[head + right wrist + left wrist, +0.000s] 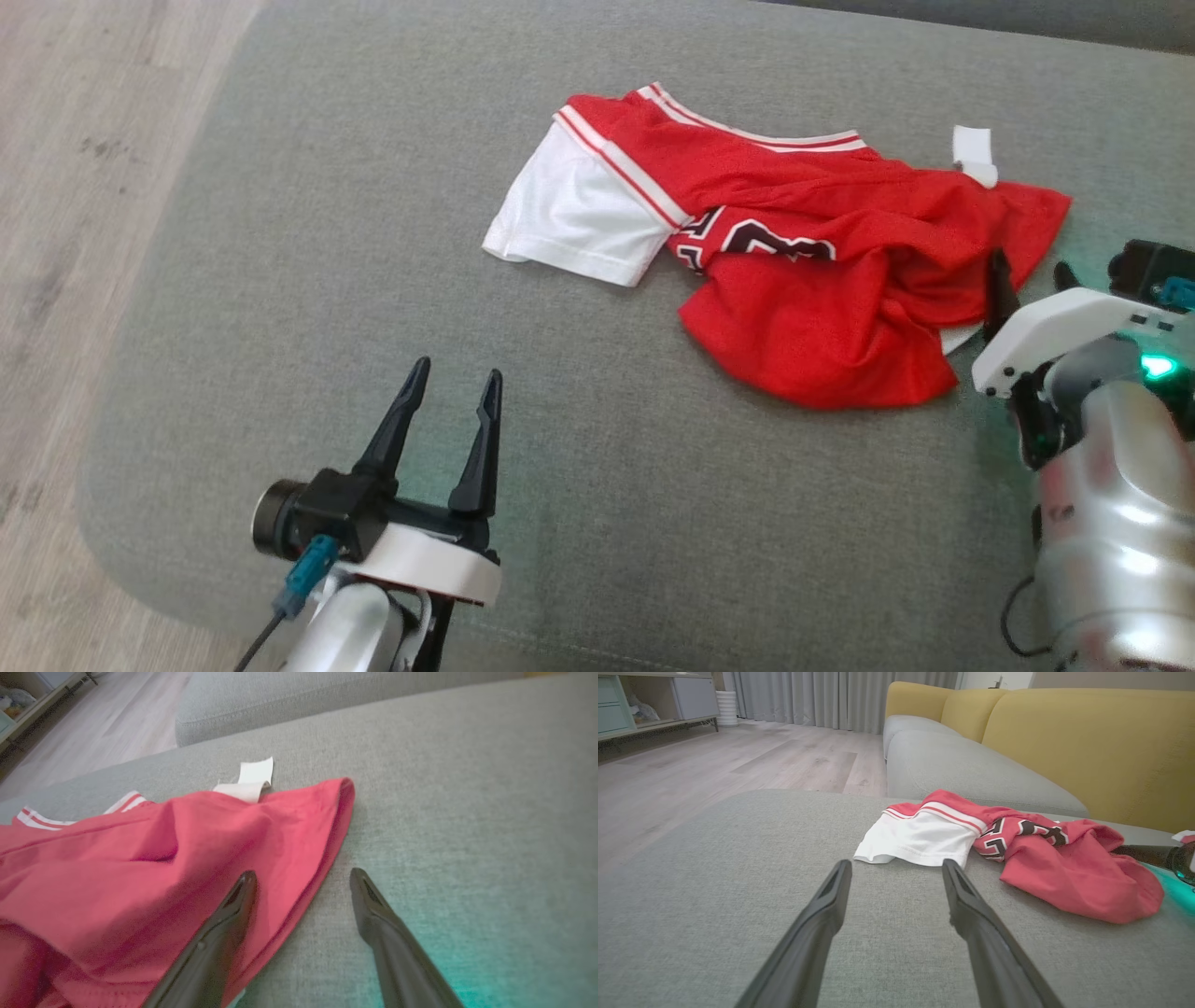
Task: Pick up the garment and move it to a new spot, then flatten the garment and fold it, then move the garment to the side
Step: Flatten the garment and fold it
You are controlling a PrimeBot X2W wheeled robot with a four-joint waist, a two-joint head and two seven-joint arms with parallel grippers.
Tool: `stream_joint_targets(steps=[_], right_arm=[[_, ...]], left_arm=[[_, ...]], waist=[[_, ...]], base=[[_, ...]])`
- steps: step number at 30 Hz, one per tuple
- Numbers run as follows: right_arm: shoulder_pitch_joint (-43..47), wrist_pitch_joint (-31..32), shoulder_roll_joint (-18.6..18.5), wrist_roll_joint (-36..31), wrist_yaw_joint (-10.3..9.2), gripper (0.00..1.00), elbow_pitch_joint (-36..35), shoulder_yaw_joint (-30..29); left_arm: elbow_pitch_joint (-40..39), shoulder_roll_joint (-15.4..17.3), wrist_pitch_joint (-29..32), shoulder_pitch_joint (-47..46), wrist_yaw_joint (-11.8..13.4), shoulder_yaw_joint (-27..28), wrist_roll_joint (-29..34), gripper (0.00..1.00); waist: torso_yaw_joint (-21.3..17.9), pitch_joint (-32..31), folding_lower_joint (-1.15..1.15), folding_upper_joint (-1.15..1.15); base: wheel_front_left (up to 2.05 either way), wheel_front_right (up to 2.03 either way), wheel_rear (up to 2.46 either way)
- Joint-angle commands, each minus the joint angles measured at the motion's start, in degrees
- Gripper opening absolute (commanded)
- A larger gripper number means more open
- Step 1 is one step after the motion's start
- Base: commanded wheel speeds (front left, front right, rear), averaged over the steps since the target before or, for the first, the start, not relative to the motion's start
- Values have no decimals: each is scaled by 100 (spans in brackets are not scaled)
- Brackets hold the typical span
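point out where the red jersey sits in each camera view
Head view: red jersey, upper right of centre.
Left wrist view: jersey, right of centre.
Right wrist view: jersey, across the left half.
Shared landmark: the grey cushion it lies on, also in the left wrist and right wrist views.

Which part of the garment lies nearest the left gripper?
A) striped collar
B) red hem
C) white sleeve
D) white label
C: the white sleeve lies just ahead of the open left gripper, while the red bulk of the garment spreads away toward the right gripper.
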Motion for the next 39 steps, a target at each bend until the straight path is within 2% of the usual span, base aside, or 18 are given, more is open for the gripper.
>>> stream_joint_targets(steps=[1,3,4,5,12,14,17,21,30,35,39], right_arm=[[-371,-38,-2,-73,-10,100,183,-5],[-505,-107,-2,-66,-10,97,552,-53],[-567,-187,-2,-64,-10,39,702,-51],[-622,-308,-2,-71,-10,0,823,-29],[-960,-1556,-2,-140,-10,0,1059,487],[-1001,-1663,-2,-134,-10,0,1004,614],[-1101,-1839,-2,114,-10,0,678,1180],[-1060,-1893,-2,632,-10,0,-199,2074],[-1021,-1760,-2,1384,-10,0,-2048,3516],[-1346,-1515,-2,1810,-10,0,-2746,4382],[-1899,-1415,-2,2070,-10,0,-2989,4863]], left_arm=[[-124,-1,-53,-230,-52,270,82,100],[-96,-35,-53,-234,-89,320,129,100],[-85,-50,-53,-233,-103,347,150,100],[-74,-63,-53,-230,-115,374,170,100],[-14,-111,-53,-133,-182,541,309,100],[-9,-117,-53,-107,-189,563,325,100],[3,-133,-53,-18,-207,618,365,100],[18,-155,-53,131,-224,669,413,100],[-6,-194,-53,531,-204,728,461,100],[-5,-183,-53,684,-199,750,475,100],[-16,-188,-53,779,-185,733,489,100]], waist=[[64,31,-1,0],[81,16,-1,0],[81,5,-1,0],[76,-10,-1,0],[-59,-296,-1,0],[-85,-358,-1,0],[-154,-563,-1,0],[-218,-873,-1,0],[-149,-1482,-1,0],[-91,-1703,-1,0],[-58,-1788,-1,0]], base=[[0,0,0],[0,0,0],[0,0,0],[0,0,0],[0,0,0],[0,0,0],[0,0,0],[0,0,0],[0,0,0],[0,0,0],[0,0,0]])
